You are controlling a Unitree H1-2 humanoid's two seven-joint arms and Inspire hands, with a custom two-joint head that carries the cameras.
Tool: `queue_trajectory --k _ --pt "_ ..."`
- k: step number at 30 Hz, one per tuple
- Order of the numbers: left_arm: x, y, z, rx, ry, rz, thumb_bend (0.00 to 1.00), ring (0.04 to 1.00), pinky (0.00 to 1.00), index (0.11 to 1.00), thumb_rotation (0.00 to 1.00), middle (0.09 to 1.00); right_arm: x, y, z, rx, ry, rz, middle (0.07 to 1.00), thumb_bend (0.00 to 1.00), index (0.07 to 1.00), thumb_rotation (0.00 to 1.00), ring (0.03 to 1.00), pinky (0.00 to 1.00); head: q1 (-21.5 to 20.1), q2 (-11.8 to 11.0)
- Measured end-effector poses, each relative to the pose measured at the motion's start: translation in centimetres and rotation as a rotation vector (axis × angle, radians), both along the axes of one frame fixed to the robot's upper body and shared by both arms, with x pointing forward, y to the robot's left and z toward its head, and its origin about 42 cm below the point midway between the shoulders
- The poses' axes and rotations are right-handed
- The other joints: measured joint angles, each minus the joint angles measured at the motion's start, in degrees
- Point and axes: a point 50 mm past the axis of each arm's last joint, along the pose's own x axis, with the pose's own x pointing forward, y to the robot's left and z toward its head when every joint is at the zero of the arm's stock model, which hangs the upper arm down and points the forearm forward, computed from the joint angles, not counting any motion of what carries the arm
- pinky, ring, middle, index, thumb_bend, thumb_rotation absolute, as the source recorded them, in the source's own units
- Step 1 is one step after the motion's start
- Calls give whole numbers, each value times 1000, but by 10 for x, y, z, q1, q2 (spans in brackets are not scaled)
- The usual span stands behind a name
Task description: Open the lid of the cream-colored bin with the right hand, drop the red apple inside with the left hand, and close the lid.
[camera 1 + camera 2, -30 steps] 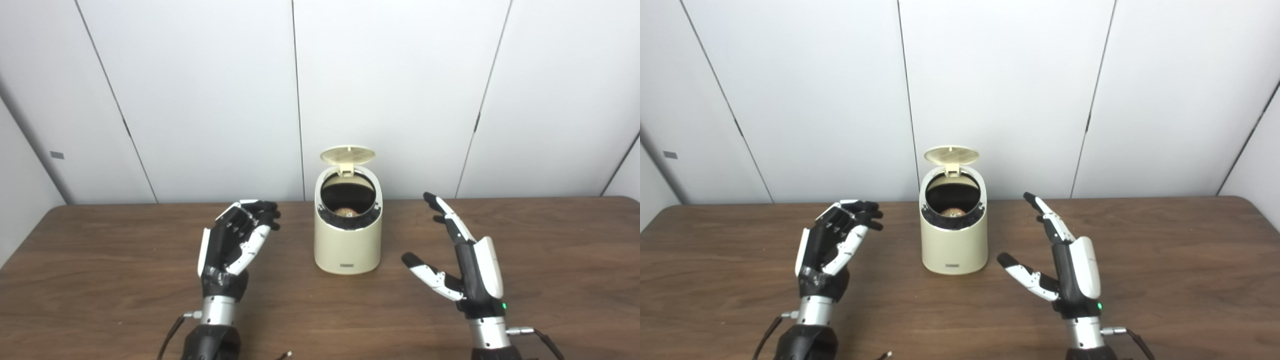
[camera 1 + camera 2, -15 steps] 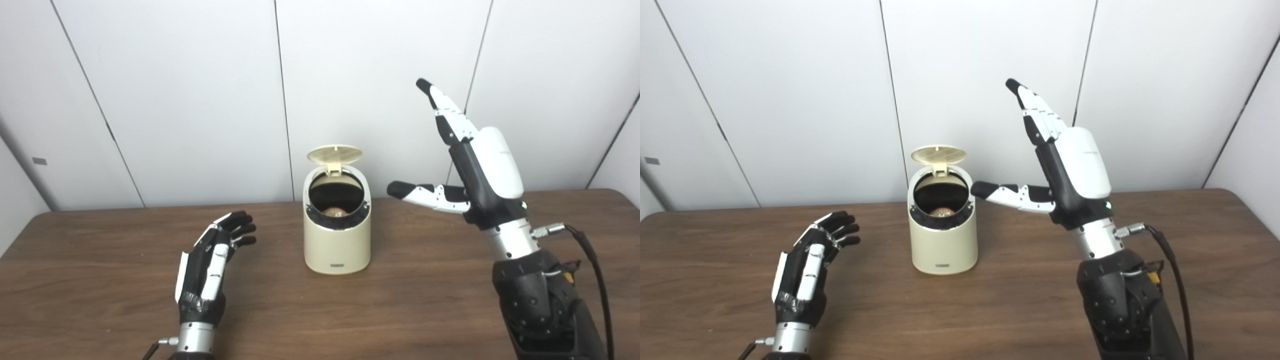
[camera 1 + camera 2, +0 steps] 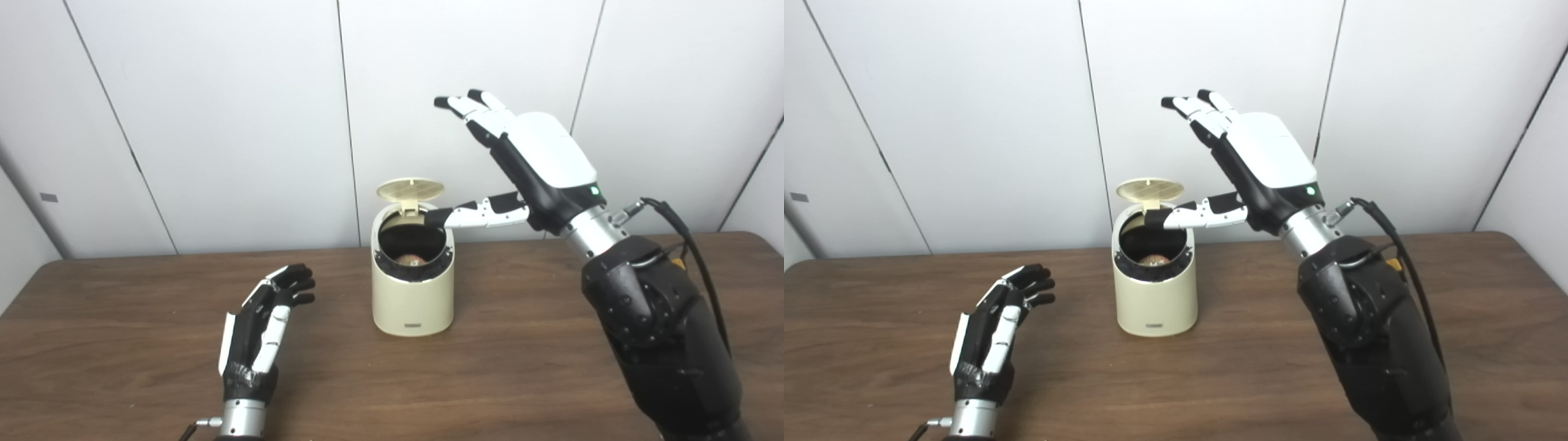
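Observation:
The cream-colored bin (image 3: 413, 300) stands mid-table with its round lid (image 3: 410, 189) tipped up at the back. Inside the dark opening lies the apple (image 3: 407, 260), only its top showing. My right hand (image 3: 520, 162) is raised above and to the right of the bin, open, fingers spread toward the lid and thumb reaching over the rim without clear contact. My left hand (image 3: 260, 327) rests low over the table left of the bin, open and holding nothing.
The brown wooden table (image 3: 122, 343) runs across the view, with white wall panels (image 3: 214, 122) right behind the bin. A black cable (image 3: 692, 245) hangs off the right wrist.
My right hand has swung left and tilted over, from upright beside the bin to above its lid, thumb now over the rim. The left hand has barely moved. The lid stays up.

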Motion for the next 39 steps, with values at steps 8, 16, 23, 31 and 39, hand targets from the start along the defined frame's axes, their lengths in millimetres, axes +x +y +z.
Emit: queue_trajectory --k 8,16,23,31,39 --pt "0 -1 0 7 -2 -3 575 729 654 737 623 748 31 3 13 -193 252 -30 866 868 858 891 909 826 2 4" --pt "0 -2 0 9 -3 -8 591 728 660 728 620 741 40 17 8 -286 377 -34 907 897 868 902 923 861 4 4" --pt "-1 -2 0 4 -4 -10 597 728 659 727 608 741 48 20 9 -305 439 -74 923 909 868 926 927 841 5 6" --pt "-1 -2 0 4 -3 -8 592 725 653 724 609 737 42 21 9 -336 418 -58 903 895 852 939 920 838 4 8" --pt "-1 -2 0 3 -3 -14 608 731 646 724 613 741 28 18 -8 -305 453 -4 892 867 851 898 927 853 8 11"
